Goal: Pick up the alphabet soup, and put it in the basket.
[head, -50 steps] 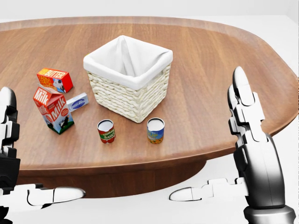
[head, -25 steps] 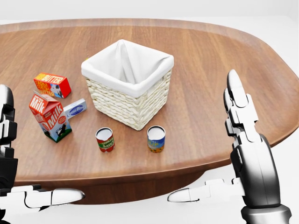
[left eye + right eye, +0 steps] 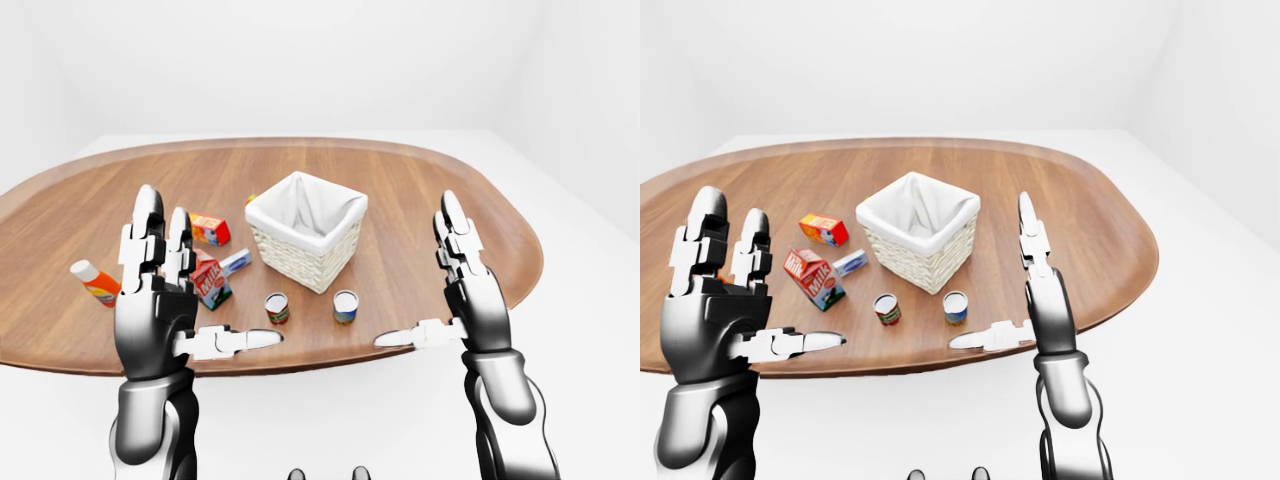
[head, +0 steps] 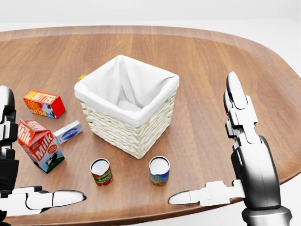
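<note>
Wooden desk (image 4: pixel 211 70) carries the alphabet soup (image 4: pixel 159 172) upright, between your hands. Left hand (image 3: pixel 155 300): fingers spread, empty, well apart from it. Right hand (image 4: pixel 256 174): spread, empty, nearer; soup stands just left of its thumb. Reach with the right.

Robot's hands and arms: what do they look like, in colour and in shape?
Both the left hand and right hand are mostly black to dark grey, with white thumbs; each has three segmented fingers with rounded tips. Forearms are black shading to grey-white, bulging and tapered. No cables or markings show.
</note>
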You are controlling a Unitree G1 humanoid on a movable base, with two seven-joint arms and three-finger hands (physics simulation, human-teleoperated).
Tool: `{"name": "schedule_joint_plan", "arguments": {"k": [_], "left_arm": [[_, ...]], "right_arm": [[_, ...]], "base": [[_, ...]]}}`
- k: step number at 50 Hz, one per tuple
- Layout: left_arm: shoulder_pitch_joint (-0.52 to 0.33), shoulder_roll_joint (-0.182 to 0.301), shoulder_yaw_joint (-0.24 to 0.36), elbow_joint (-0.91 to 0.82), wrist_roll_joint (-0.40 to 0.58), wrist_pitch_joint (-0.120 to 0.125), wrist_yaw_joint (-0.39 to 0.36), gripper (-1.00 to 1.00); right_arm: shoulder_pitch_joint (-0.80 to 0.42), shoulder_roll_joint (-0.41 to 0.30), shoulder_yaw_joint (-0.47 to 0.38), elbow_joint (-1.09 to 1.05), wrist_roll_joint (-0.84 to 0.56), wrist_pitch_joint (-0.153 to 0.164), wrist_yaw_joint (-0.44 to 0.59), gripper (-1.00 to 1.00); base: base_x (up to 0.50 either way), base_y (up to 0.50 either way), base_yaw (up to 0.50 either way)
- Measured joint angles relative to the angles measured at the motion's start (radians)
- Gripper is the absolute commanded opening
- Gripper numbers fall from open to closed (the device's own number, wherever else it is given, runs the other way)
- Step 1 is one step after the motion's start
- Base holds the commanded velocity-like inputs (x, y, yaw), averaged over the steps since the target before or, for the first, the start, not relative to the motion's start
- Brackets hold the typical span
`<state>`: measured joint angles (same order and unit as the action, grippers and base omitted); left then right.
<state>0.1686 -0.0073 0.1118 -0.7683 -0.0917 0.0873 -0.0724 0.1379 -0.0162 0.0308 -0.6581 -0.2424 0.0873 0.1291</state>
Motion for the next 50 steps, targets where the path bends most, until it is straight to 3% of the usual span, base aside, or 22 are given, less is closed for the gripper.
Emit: {"name": "schedule_joint_plan", "arguments": {"k": [32,50], "left_arm": [[-0.004,0.0,0.001,0.012,0.004,0.0,0.002,1.0],[-0.002,0.0,-0.001,0.009,0.006,0.0,0.003,1.0]], "right_arm": [[0.0,0.0,0.007,0.003,-0.005,0.0,0.002,1.0],[0.002,-0.002,0.015,0.015,-0.017,0.0,0.003,1.0]], "base": [[0.34,0.0,0.0],[0.01,0.0,0.0]]}}
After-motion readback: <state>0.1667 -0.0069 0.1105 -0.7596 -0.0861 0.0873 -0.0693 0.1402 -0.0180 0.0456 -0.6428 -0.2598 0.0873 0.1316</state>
